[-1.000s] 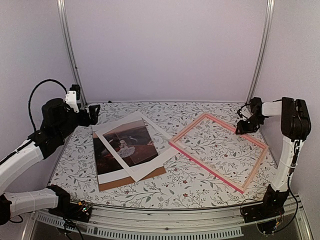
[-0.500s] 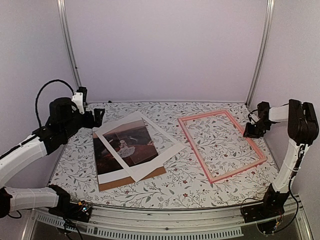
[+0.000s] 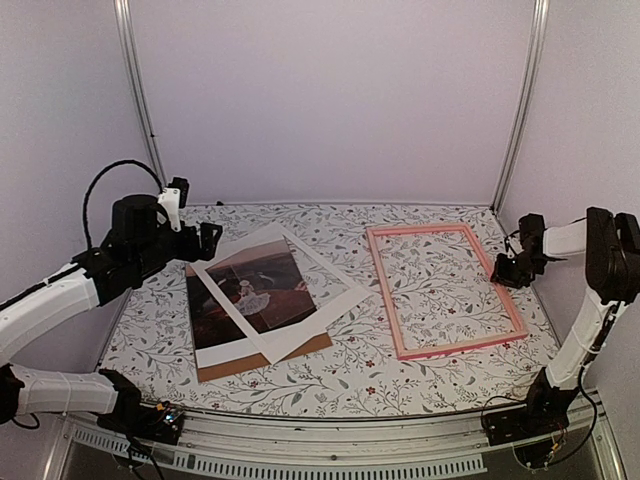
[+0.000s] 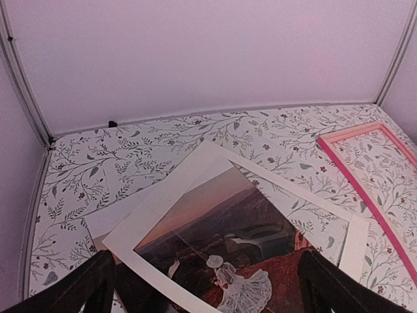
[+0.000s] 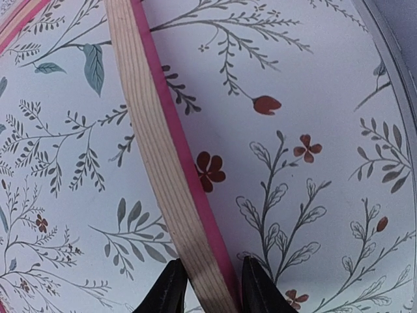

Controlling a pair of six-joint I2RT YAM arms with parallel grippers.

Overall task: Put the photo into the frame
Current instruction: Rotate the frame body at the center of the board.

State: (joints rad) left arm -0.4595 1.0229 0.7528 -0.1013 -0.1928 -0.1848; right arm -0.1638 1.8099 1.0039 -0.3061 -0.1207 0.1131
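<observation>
Your right claw (image 5: 212, 290) pinches the frame (image 5: 159, 150) by its right rail, probably squaring it on the bench (image 3: 350, 370); your left claw (image 3: 207, 238) hovers spread beside the photo (image 3: 258, 285), ready to lift it.

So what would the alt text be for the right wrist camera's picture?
Seen close up, two dark jaws pinch a thin rail of the frame, pale wood with a pink edge. It lies on a white tablecloth printed with leafy sprigs and small red flowers.
</observation>
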